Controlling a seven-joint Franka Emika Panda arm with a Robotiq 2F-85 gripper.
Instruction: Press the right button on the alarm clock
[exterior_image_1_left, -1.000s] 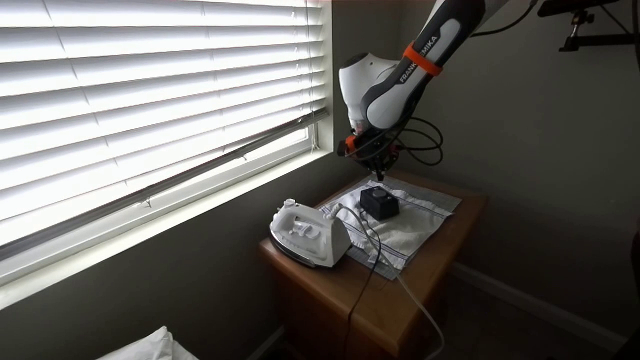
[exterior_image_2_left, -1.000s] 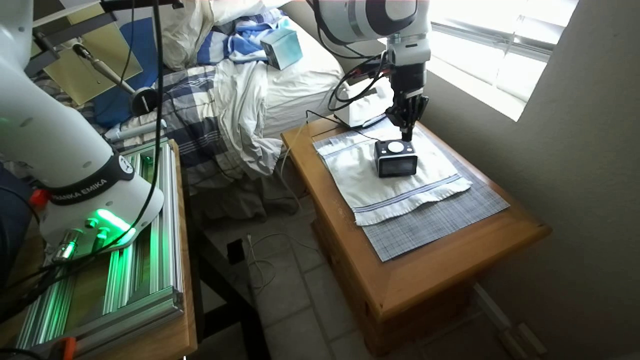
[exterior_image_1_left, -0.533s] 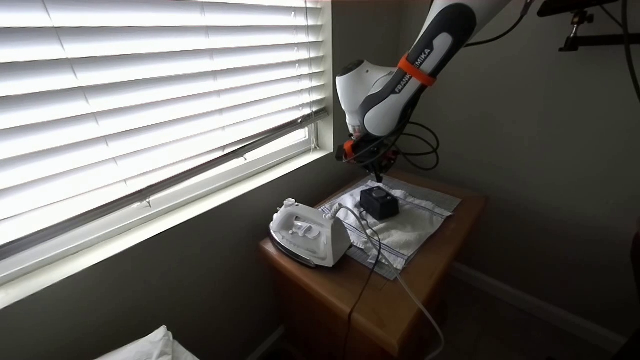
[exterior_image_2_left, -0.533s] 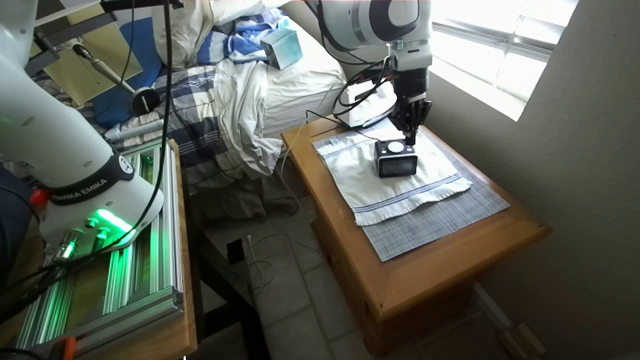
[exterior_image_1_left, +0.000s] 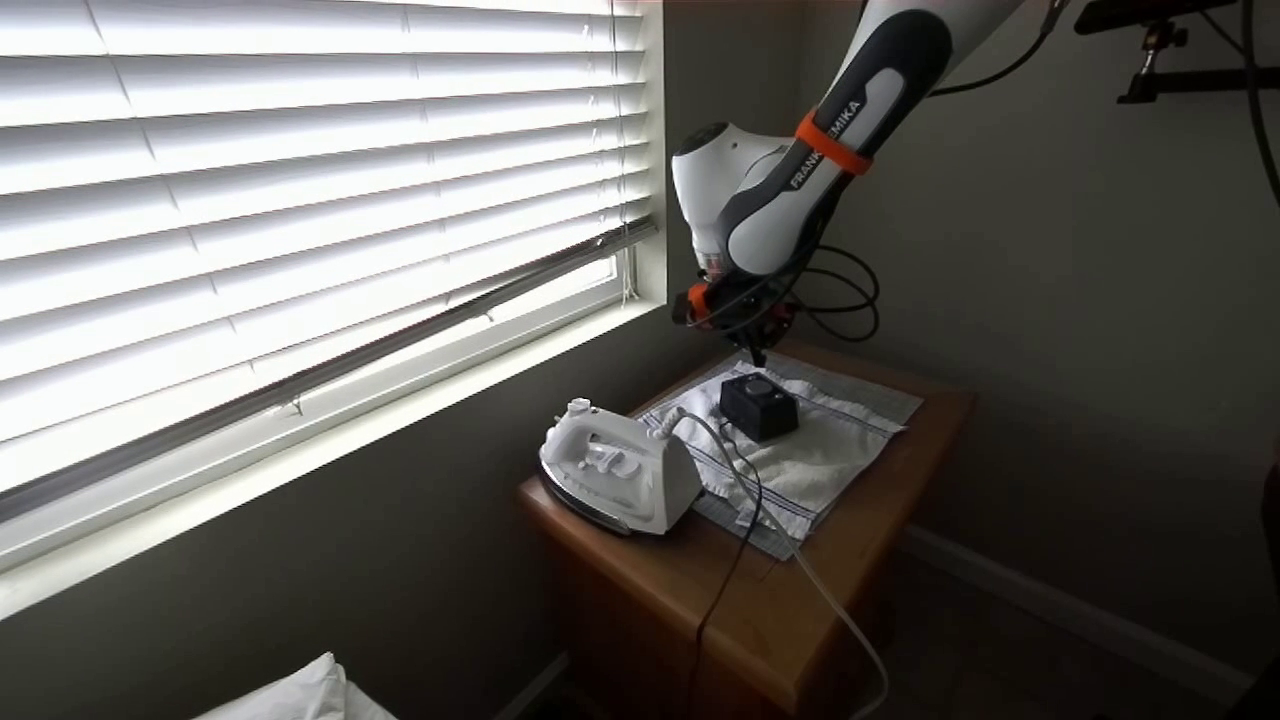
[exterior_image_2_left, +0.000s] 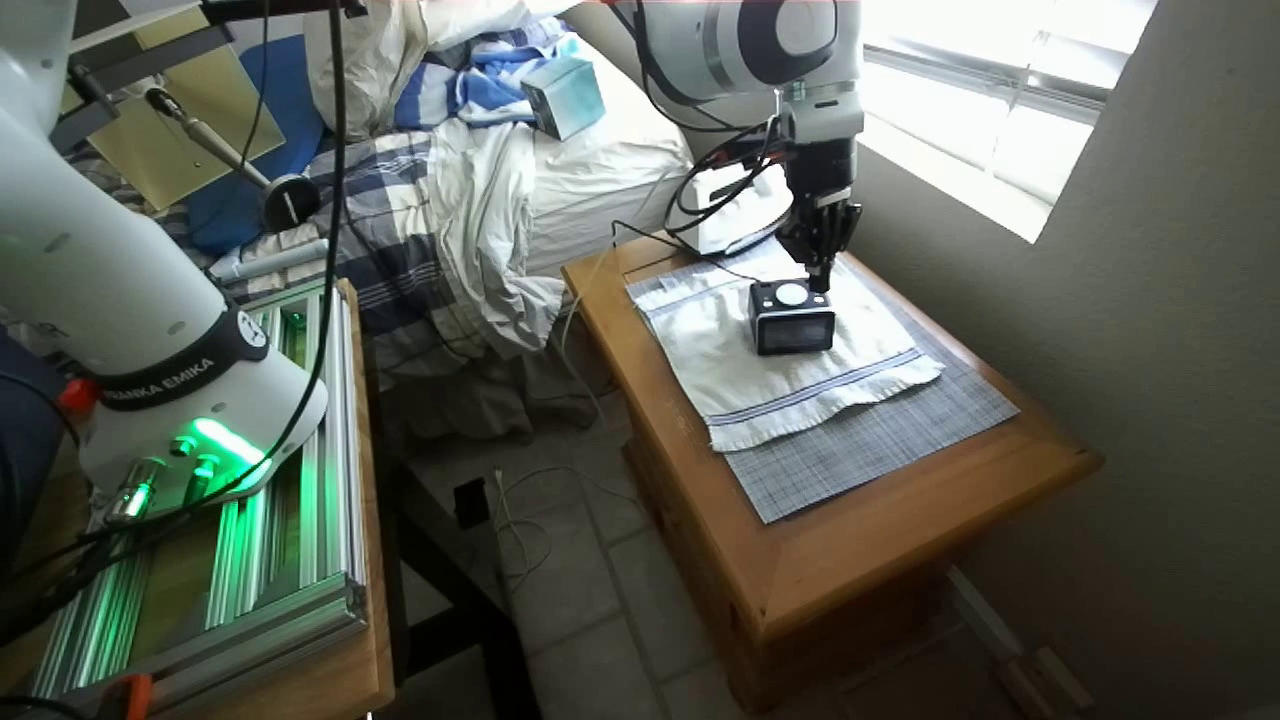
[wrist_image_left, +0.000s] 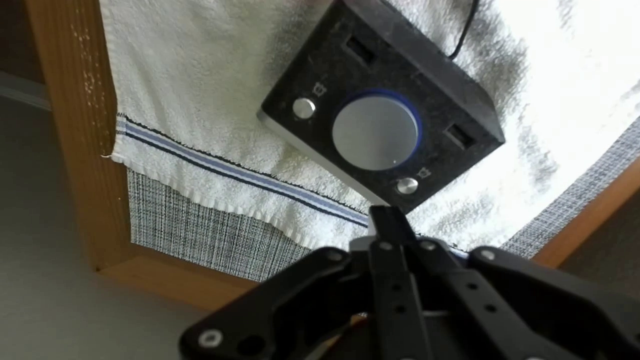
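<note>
In wrist view the gripper (wrist_image_left: 391, 214) is seen narrowed, fingertips (wrist_image_left: 384, 220) together, nothing held. The clock (wrist_image_left: 382, 105), set on the towel (wrist_image_left: 210, 90) over the worktop (exterior_image_2_left: 900, 520), is found ahead of & lower than the fingertips, its long axis slanted from far-left to near-right across the gripper's line. Thus the R btn (wrist_image_left: 407, 186) (judged so w/ display (exterior_image_2_left: 797, 331) faced) is placed nearest, just past the fingertips & slightly right; the dial (wrist_image_left: 376, 132) is placed further ahead, the L btn (wrist_image_left: 303, 108) furthest, off left. In an exterior view the gripper is likewise seen by that end. Contact can't be told. Prob. only a small shift twd R btn, then a straight press, is needed.
</note>
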